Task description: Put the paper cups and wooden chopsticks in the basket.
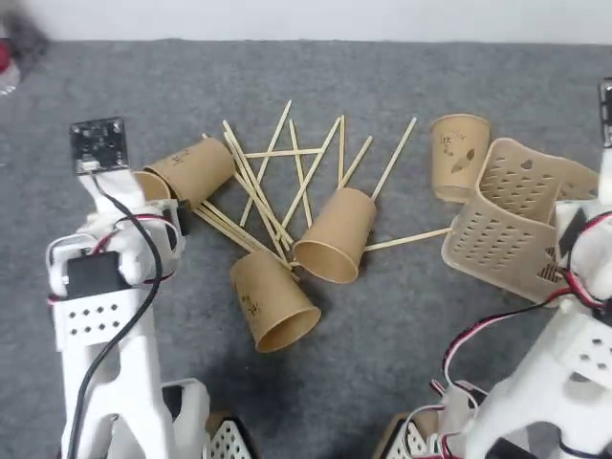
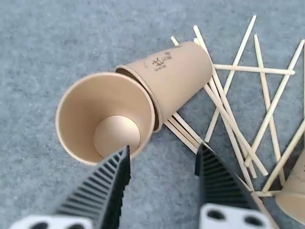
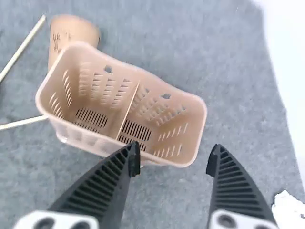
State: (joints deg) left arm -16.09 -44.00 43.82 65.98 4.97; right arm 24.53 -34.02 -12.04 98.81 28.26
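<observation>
Two paper cups [image 2: 105,121] touch on the grey carpet, one upright, the other on its side and resting against a scatter of wooden chopsticks [image 2: 238,119]. My left gripper [image 2: 162,176] hangs open just above and in front of the upright cup's mouth, holding nothing. In the high view two more cups [image 1: 273,301] [image 1: 339,234] lie on their sides among the chopsticks [image 1: 287,172]. Another cup [image 1: 457,156] sits beside the beige perforated basket [image 1: 516,215]. My right gripper [image 3: 174,162] is open over the basket [image 3: 119,109], whose two compartments are empty.
A cup [image 3: 71,33] lies just behind the basket, with two chopsticks [image 3: 19,123] beside it. The carpet ends at a pale floor strip [image 3: 286,71] past the basket. Both arm bases [image 1: 105,382] stand at the near edge.
</observation>
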